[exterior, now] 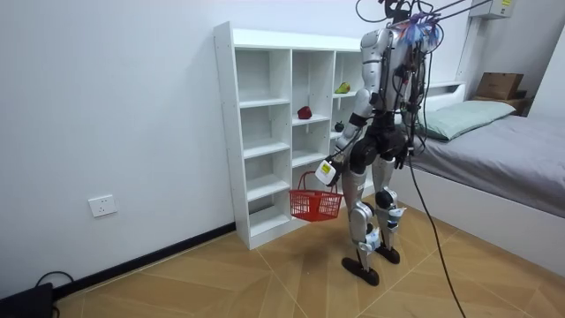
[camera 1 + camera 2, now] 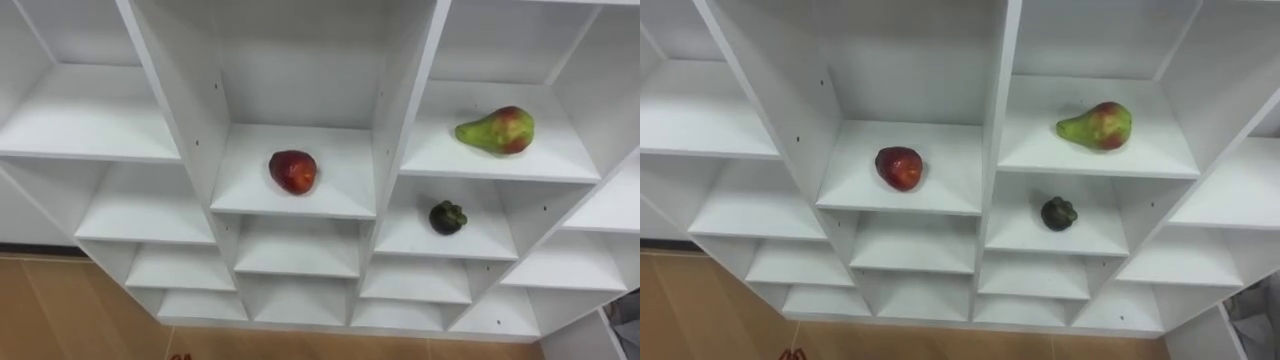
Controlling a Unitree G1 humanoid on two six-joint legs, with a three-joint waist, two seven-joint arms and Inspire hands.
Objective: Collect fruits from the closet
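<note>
White closet [image 2: 404, 105]: red apple [image 2: 293, 171], pear [image 2: 497, 131], dark fruit [image 2: 447, 217]; red basket [image 1: 315, 205] alongside.

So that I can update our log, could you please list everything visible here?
shelf unit: one, white, against the wall
apple: one, red, middle column shelf
pear: one, green and red, next column right, slightly higher
dark fruit: one, dark green, shelf below the pear
basket: one, red, hanging before the shelf unit
bed: one, grey cover, room view's right
left hand: one, holds the basket's handle
</note>
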